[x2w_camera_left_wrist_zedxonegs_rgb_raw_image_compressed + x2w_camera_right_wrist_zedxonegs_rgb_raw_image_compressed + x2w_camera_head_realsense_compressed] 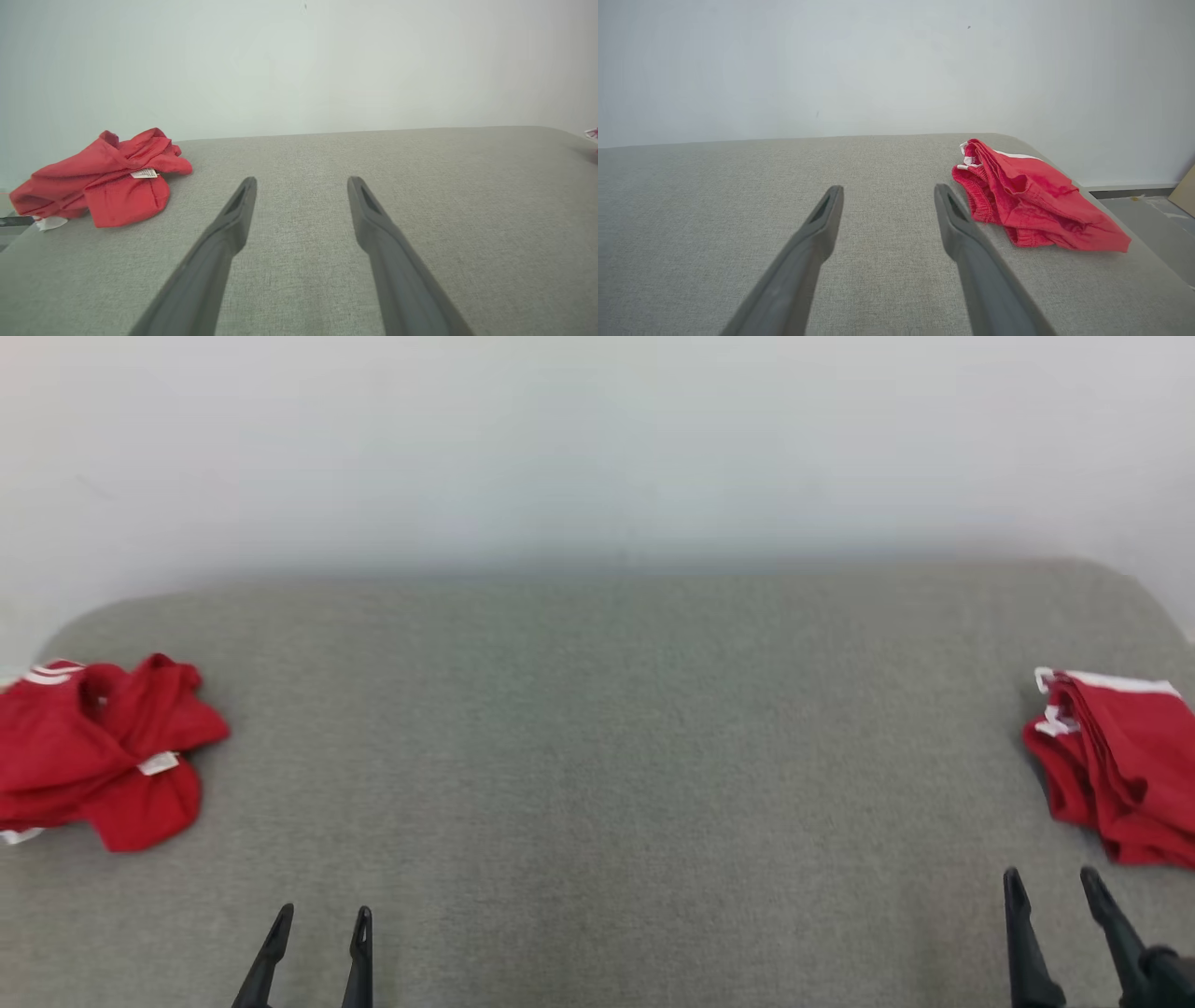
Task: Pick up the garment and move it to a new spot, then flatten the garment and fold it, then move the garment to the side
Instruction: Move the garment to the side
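— What sits closest in the head view?

— The two grippers, at the bottom edge. The left gripper [324, 910] is at the lower left with its dark fingers spread apart and nothing between them. The right gripper [1050, 874] is at the lower right, also spread wide and holding nothing. Both hang over bare grey cushion [597, 756], touching no cloth.

— And the wrist views agree?

— Yes. Each one shows its own pair of fingers parted, with only grey fabric in the gap.

— Where is the clothing?

— Farther out, at the two ends of the cushion. The crumpled garment [103, 747] lies in a red heap at the left edge, well apart from the left gripper, with a small white label [159, 763] showing on top and white trim at its outer side. The second garment [1116, 765], also red with a white stripe, lies at the right edge, near the right gripper's fingertips and just beyond them. In the right wrist view it looks loosely folded, with a gathered elastic band facing the fingers.

— Behind all that?

— The cushion's rounded far corners, then a plain pale wall [597, 448].
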Available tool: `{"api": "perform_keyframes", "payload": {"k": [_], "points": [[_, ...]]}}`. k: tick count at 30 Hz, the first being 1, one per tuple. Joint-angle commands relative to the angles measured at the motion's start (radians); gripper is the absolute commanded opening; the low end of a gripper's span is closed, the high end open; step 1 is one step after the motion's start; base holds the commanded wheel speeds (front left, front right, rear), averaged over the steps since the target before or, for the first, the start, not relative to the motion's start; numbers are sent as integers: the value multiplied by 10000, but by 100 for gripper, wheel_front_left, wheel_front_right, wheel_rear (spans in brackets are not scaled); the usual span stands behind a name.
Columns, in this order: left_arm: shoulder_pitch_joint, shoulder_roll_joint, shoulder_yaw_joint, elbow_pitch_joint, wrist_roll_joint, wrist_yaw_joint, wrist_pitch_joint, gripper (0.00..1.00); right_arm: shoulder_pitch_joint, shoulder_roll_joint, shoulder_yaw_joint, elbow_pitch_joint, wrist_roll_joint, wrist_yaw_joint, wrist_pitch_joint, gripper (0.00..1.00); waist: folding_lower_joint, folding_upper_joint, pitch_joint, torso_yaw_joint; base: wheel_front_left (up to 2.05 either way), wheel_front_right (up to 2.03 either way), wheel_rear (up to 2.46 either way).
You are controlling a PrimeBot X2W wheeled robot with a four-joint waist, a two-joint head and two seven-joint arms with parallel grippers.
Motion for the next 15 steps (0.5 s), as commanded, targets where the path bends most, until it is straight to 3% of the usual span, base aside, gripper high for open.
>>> {"api": "perform_keyframes", "payload": {"k": [1, 15], "points": [[133, -31, 48, 107, -69, -2, -34, 100, 359, 266, 19, -100, -64, -26, -81, 100, 4, 3, -906, 771, 0, 0, 0], [66, -177, -125, 614, -416, -18, -34, 100, 666, 41, 141, 1071, 308, -27, -699, 100, 4, 3, -1150, 1035, 0, 0, 0]]}}
